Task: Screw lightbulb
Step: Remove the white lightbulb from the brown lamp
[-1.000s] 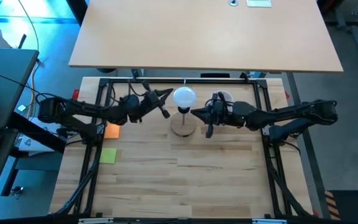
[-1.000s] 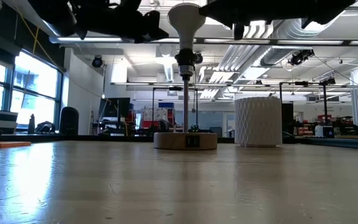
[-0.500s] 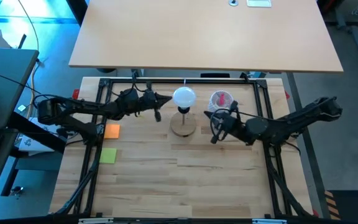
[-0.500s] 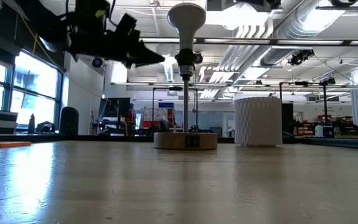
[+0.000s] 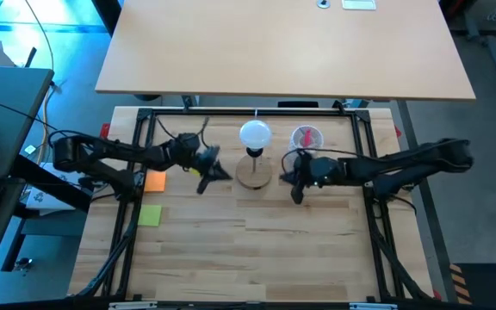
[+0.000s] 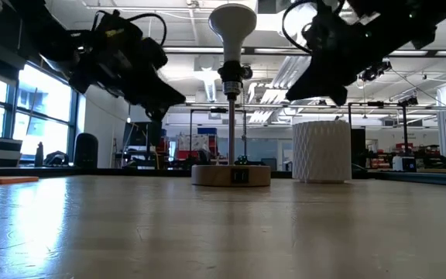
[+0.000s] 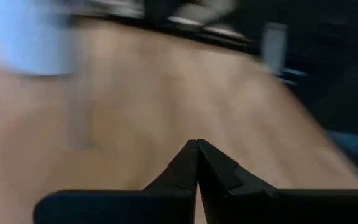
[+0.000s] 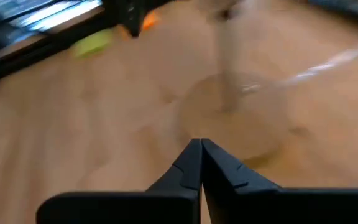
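The white lightbulb (image 5: 255,134) (image 6: 232,22) stands upright in the black socket stem (image 6: 231,101) of a round wooden disc (image 5: 254,175) (image 6: 231,174), which rests on the table. My left gripper (image 5: 222,174) (image 6: 178,101) (image 7: 197,149) hangs shut to the disc's left, lower than the bulb. My right gripper (image 5: 284,177) (image 6: 291,97) (image 8: 201,147) hangs shut to the disc's right and points toward the disc. Neither holds anything.
A white ribbed cup (image 5: 306,138) (image 6: 321,151) with a red item stands to the right of the bulb, toward the far edge. An orange note (image 5: 155,181) and a green note (image 5: 150,215) lie at the left. The near half of the wooden table (image 5: 257,250) is bare.
Both grippers have come down from bulb height and drawn toward the table's near edge, away from the bulb. The left one has rolled as it sank. Both stay shut. The bulb has kept upright in its socket.
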Robot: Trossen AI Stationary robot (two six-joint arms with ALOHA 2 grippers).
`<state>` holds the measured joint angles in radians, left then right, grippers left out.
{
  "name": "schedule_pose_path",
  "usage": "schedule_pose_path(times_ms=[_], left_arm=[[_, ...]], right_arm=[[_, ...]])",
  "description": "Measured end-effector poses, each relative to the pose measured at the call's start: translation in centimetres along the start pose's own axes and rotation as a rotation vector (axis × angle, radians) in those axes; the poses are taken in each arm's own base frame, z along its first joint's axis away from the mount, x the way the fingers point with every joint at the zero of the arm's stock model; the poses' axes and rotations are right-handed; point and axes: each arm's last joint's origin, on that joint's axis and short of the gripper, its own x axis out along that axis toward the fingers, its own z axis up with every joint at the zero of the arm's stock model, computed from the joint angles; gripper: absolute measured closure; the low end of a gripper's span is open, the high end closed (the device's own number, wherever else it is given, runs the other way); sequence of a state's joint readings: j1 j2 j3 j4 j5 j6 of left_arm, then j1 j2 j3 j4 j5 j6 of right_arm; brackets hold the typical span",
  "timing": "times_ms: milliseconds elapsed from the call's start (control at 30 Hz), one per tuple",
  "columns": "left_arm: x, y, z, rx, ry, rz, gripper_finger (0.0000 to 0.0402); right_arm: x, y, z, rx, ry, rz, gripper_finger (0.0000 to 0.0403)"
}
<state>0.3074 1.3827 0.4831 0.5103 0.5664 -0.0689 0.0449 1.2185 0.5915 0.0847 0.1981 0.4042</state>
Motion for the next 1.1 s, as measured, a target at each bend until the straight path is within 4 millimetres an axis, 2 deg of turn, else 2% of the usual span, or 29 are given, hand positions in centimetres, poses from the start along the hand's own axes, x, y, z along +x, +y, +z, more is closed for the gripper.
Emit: schedule_pose_path(times_ms=[133,233,367,467,533,633,700,900,1100], left_arm=[[1.4,-3.1,0.3,0.054,-0.025,-0.185,0.0402],[2.1,-5.6,1.4,0.152,-0.153,-0.211,0.0402],[2.0,-8.4,3.6,0.355,-0.449,-0.143,0.0402],[1.2,-8.9,5.0,0.442,-0.637,0.040,0.0401],[0.4,-8.6,5.9,0.447,-0.738,0.237,0.0401],[-0.4,-7.2,6.4,0.400,-0.781,0.551,0.0401],[-0.9,-5.9,6.6,0.372,-0.779,0.654,0.0401],[-1.9,-2.6,6.8,0.285,-0.783,0.612,0.0401],[-2.5,-1.2,7.2,0.244,-0.798,0.562,0.0402]], right_arm=[[1.0,1.2,0.3,-0.129,-0.031,0.251,0.0402],[1.4,2.6,1.3,-0.250,-0.192,0.413,0.0402],[1.1,4.0,3.0,-0.423,-0.504,0.515,0.0402],[0.3,4.3,4.1,-0.501,-0.706,0.452,0.0403],[-0.1,4.1,4.8,-0.506,-0.792,0.331,0.0403],[-0.6,3.7,5.5,-0.468,-0.876,0.110,0.0403],[-0.6,3.4,5.6,-0.464,-0.885,0.007,0.0403],[0.0,2.9,5.5,-0.465,-0.872,-0.062,0.0403],[1.4,1.9,5.4,-0.427,-0.903,-0.181,0.0403]])
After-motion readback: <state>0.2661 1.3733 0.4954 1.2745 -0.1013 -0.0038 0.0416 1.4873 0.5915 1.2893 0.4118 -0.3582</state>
